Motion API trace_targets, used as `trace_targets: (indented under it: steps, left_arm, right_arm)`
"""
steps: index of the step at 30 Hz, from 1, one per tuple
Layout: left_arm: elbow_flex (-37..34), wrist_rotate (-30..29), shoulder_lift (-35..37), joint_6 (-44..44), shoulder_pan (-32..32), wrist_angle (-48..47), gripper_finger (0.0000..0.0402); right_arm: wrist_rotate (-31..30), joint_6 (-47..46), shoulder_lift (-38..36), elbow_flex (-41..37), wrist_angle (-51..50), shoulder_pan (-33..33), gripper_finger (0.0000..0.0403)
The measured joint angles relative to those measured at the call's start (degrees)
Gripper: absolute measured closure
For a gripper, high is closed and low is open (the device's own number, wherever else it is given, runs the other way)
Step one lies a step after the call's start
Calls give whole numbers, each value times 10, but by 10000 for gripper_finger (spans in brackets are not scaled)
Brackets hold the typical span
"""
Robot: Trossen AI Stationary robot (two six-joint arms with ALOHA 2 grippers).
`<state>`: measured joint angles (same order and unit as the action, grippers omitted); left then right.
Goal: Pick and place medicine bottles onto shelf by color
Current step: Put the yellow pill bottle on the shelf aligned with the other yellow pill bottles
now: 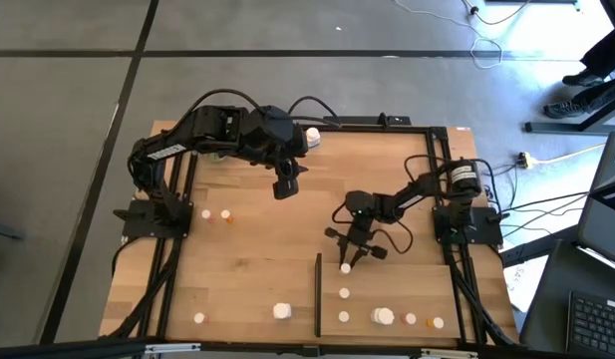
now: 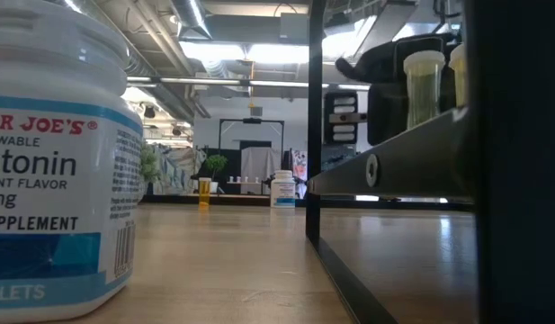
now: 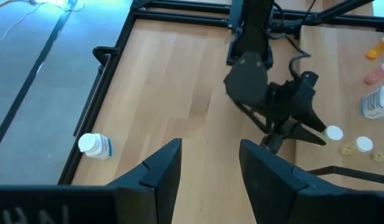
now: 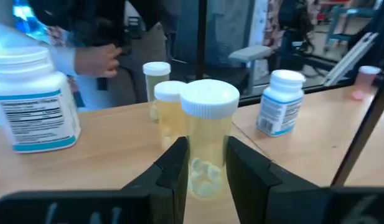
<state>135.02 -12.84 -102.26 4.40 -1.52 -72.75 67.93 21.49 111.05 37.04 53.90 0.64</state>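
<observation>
My right gripper [image 1: 347,261] is over the shelf [image 1: 387,284], just right of its black strip [image 1: 318,294], and is shut on a pale yellow see-through medicine bottle [image 4: 207,143] with a white cap [image 1: 346,267]. Two like bottles [image 4: 168,93] stand right behind it. A white blue-labelled bottle [image 4: 279,102] and a big white one [image 4: 33,99] stand to either side. More bottles [image 1: 384,316] stand on the shelf's near part. My left gripper [image 1: 284,184] hangs open, high above the table's far middle, with nothing between its fingers [image 3: 160,174]. My right gripper pinches the bottle's body [image 4: 207,163] below the cap between its two fingers [image 4: 173,168], one on either side. The fingers come nearly level from the table's far side. The bottle stands upright. Its bottom shows between the fingers, but I cannot tell whether it rests on the shelf.
Left of the strip, single bottles stand on the table [image 1: 281,311], [image 1: 199,318], [image 1: 205,213], [image 1: 225,213], and one stands by the far edge [image 1: 312,137]. A large white tub [image 2: 52,162] fills the low view's left. A person's hand [image 4: 98,56] shows beyond the table.
</observation>
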Motion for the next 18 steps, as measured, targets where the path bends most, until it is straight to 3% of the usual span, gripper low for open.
trace_targets:
  steps: [5, 18]
  left_arm:
    - [0, 0, 0, 0, 0, 0, 247]
    - [0, 0, 0, 0, 0, -1, 247]
  right_arm:
    - [36, 3, 19, 20, 0, 12, 305]
    - [27, 41, 19, 22, -10, 11, 305]
